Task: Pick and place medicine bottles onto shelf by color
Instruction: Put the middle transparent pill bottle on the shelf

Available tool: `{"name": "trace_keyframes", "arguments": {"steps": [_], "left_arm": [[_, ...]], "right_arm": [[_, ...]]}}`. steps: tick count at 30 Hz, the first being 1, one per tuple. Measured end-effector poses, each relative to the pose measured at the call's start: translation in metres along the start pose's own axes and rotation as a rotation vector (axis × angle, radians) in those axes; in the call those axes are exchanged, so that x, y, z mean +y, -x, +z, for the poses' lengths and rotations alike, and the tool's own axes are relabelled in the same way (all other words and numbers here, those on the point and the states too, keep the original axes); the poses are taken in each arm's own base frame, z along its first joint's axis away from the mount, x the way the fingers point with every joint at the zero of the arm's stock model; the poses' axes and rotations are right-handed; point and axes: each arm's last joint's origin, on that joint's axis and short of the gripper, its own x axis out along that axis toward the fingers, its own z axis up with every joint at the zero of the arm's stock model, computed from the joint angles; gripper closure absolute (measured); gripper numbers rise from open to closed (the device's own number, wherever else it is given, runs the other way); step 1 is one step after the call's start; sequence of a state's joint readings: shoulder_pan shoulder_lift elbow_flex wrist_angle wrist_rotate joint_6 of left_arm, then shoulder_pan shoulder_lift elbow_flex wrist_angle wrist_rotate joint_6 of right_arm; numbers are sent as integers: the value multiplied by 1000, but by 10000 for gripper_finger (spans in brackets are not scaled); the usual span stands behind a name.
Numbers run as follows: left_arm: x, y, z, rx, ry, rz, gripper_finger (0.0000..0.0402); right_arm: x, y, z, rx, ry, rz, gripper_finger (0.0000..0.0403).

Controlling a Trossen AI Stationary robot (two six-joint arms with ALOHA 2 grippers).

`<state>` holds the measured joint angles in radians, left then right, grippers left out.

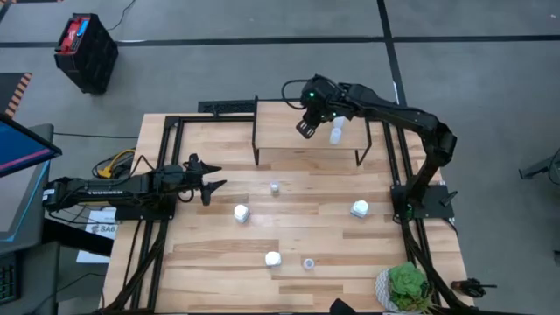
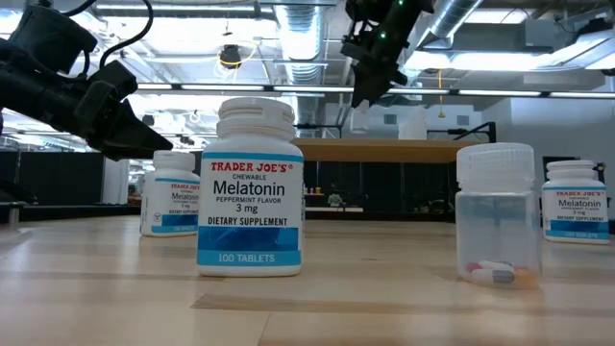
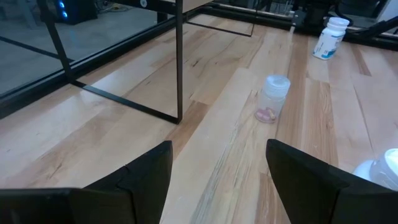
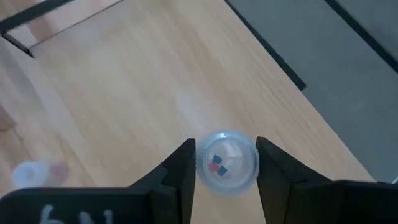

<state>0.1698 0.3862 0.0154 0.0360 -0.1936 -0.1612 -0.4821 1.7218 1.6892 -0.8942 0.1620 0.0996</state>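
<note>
The shelf (image 1: 306, 140), a light-wood board on thin black legs, stands at the table's far side. My right gripper (image 1: 304, 129) hangs over it, shut on a small translucent bottle (image 4: 225, 163) with red and blue pills inside. Another bottle (image 1: 336, 133) stands on the shelf beside it. Three white bottles (image 1: 241, 213), (image 1: 360, 208), (image 1: 272, 259) and two small clear ones (image 1: 275, 187), (image 1: 308, 263) stand upright on the table. My left gripper (image 1: 208, 184) waits open, low at the table's left, touching nothing (image 3: 217, 180). My right gripper pinches the translucent bottle by its round side just below the cap (image 4: 200, 167), one finger on each side. The fingers (image 4: 180, 171) come from above, slanting down toward the shelf. The bottle is upright, its cap facing the camera. Whether its base touches the board does not show.
A green potted plant (image 1: 407, 284) sits at the table's near right corner. In the low view a white Melatonin bottle (image 2: 250, 187) and a clear bottle (image 2: 495, 211) stand close to the camera. The shelf's black legs (image 3: 179, 62) rise ahead of my left gripper.
</note>
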Motion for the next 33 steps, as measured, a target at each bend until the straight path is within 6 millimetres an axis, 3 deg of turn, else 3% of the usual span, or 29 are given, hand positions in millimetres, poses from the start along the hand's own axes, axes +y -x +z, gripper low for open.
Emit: {"name": "trace_keyframes", "arguments": {"steps": [11, 21, 33], "left_arm": [[0, 0, 0, 0, 0, 0, 155], [0, 0, 0, 0, 0, 0, 155], [0, 0, 0, 0, 0, 0, 155]], "right_arm": [[-2, -8, -6, 22, -66, -28, 261], [3, -7, -10, 67, 10, 1, 261], [4, -7, -11, 69, 18, 4, 223]]}}
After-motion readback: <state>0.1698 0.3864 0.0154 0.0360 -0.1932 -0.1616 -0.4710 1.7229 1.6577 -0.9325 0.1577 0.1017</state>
